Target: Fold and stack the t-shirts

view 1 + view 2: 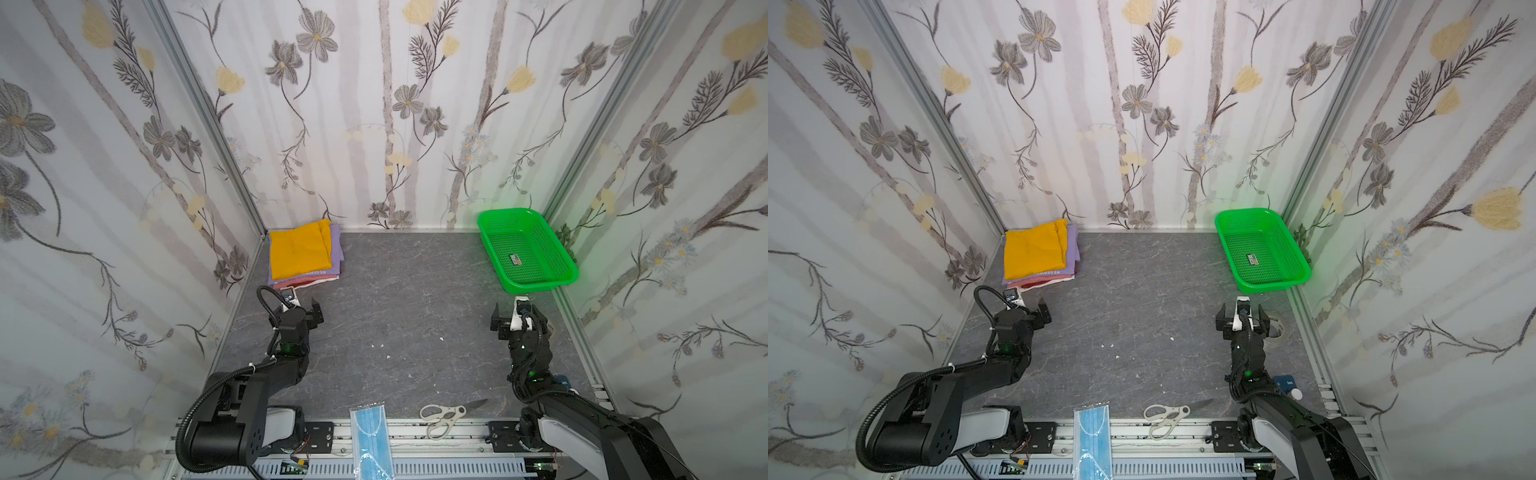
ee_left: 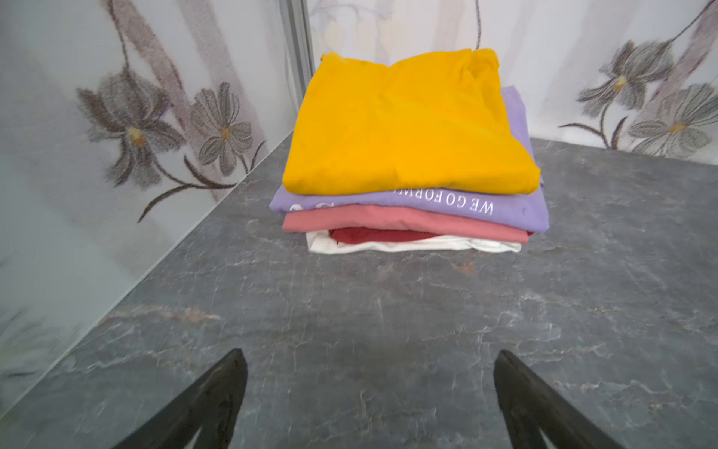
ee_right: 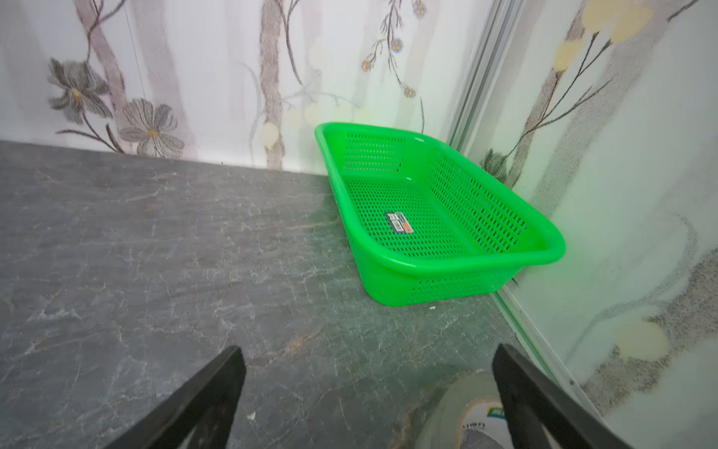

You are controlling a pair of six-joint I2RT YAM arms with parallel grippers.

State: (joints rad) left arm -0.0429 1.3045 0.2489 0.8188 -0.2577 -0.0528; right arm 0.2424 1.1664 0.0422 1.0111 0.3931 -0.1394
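Both jaws apart, left gripper (image 2: 367,353) before t-shirts (image 2: 408,128), right gripper (image 3: 367,350) before basket (image 3: 427,285), scissors (image 1: 441,417), mask (image 1: 370,436) near arm bases.

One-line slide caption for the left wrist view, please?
Open left gripper faces the folded stack of t-shirts on the grey table: yellow, lilac, pink, red, white, top to bottom.
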